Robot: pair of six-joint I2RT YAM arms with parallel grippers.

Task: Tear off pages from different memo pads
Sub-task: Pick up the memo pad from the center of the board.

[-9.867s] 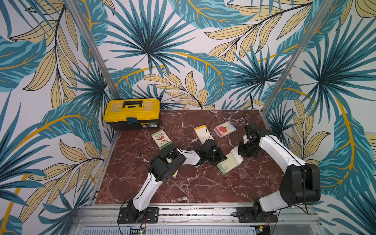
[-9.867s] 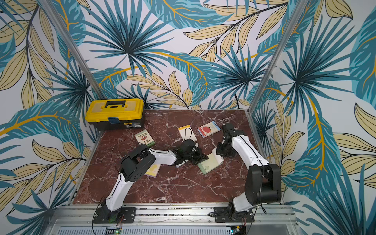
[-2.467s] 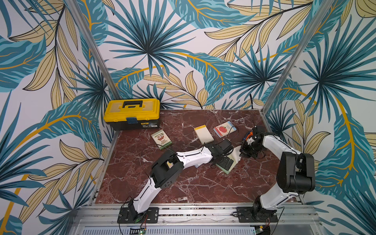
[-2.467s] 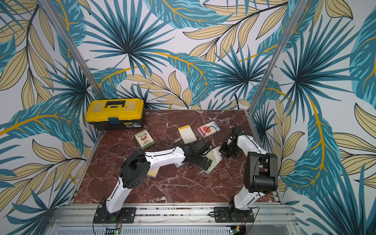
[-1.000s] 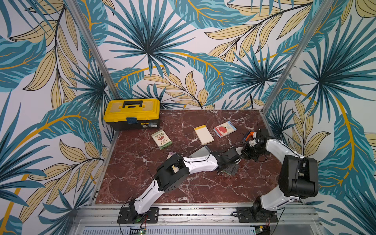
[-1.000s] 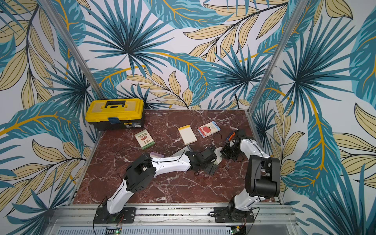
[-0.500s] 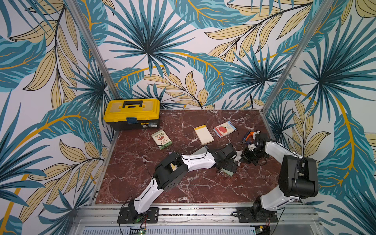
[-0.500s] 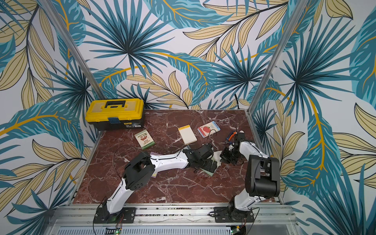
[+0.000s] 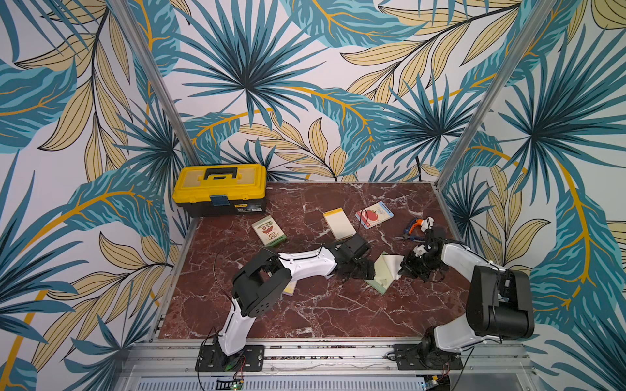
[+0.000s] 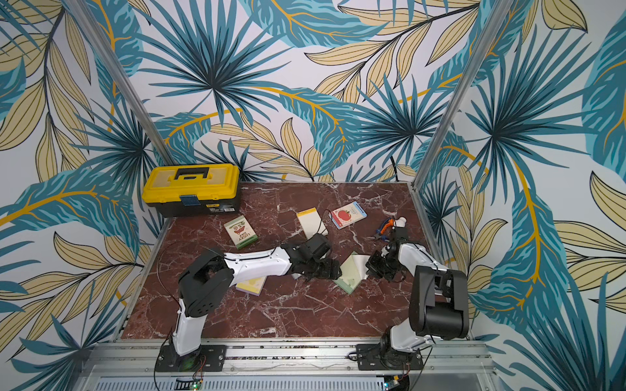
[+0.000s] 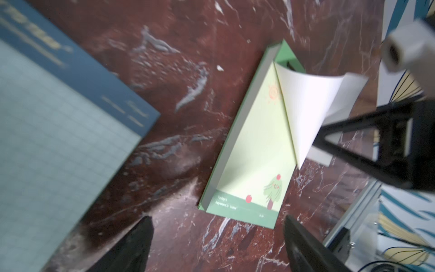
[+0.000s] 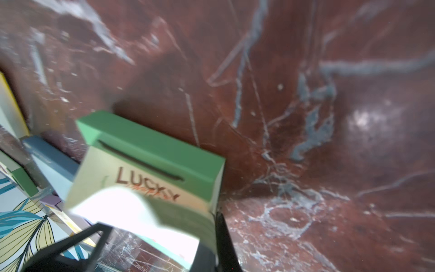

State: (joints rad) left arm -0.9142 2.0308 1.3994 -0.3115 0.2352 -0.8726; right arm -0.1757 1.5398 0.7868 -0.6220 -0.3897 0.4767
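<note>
A green memo pad point(image 9: 381, 282) point(image 10: 349, 279) point(image 11: 254, 150) lies flat right of the table's middle. Its top page point(image 9: 393, 264) point(image 11: 306, 106) curls up off the pad, still joined along one edge. My right gripper point(image 9: 406, 269) point(image 12: 211, 235) is shut on that page's free corner; in the right wrist view the pad point(image 12: 153, 150) shows "LUCKY". My left gripper point(image 9: 364, 270) point(image 11: 216, 219) stands open just left of the pad, with only bare table between its fingers. A blue pad point(image 11: 58, 117) lies close beside it.
Further back lie a LUCKY DAY pad point(image 9: 269, 231), a cream pad point(image 9: 338, 224) and an apple pad point(image 9: 374, 215). A lilac pad point(image 10: 252, 284) sits under my left arm. A yellow toolbox point(image 9: 219, 189) stands back left. Pliers point(image 9: 415, 228) lie by the right frame.
My left gripper has drawn back leftward off the green pad, uncovering it. The right gripper, still shut on the page, has shifted slightly toward the front.
</note>
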